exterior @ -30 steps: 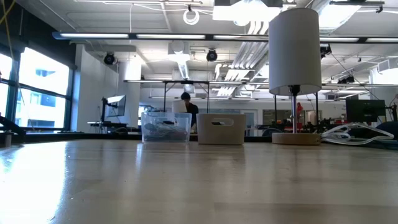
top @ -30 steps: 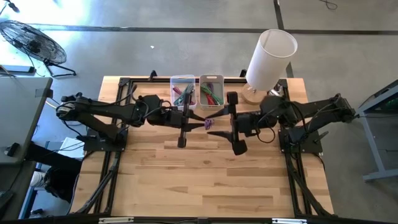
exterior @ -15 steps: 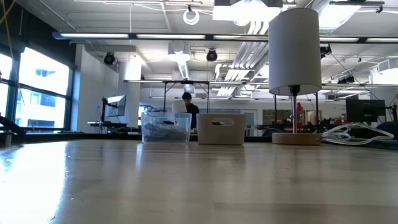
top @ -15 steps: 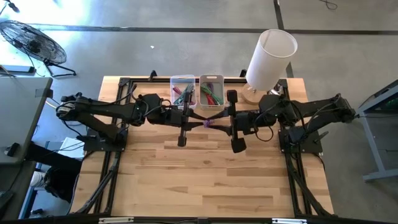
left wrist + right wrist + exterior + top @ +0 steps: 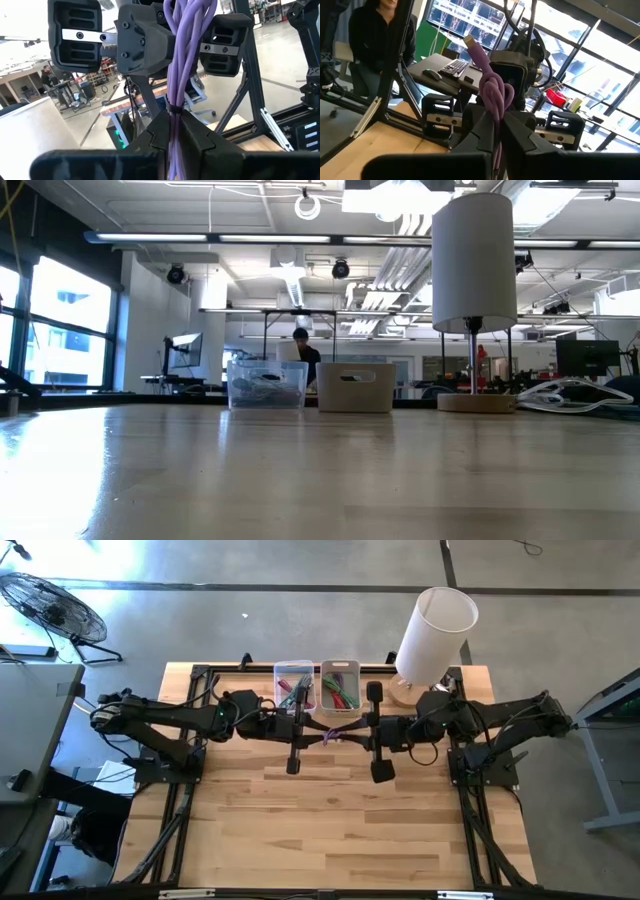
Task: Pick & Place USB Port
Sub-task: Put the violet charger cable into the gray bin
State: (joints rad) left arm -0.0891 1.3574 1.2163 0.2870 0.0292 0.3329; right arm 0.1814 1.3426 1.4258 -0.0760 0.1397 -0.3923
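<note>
The purple USB cable (image 5: 335,734) hangs in mid-air just in front of the two bins (image 5: 316,686), stretched between the two grippers rather than resting on the table (image 5: 330,830). The chief risk, as I judge it, is a tug-of-war: with both arms clamped on one bundled cord, any pull apart before one side lets go could strain the cable, slip it through the fingers or drop it short of the bins. A loose loop could also snag on a finger as the arms part. The left gripper (image 5: 172,131) is closed tight on the bundle, which runs up between its fingers (image 5: 200,137) toward the other arm. The right gripper (image 5: 493,127) is likewise pinched shut on the knotted coil, the connector end poking out beyond its fingers (image 5: 520,131), so both ends are held at once.
</note>
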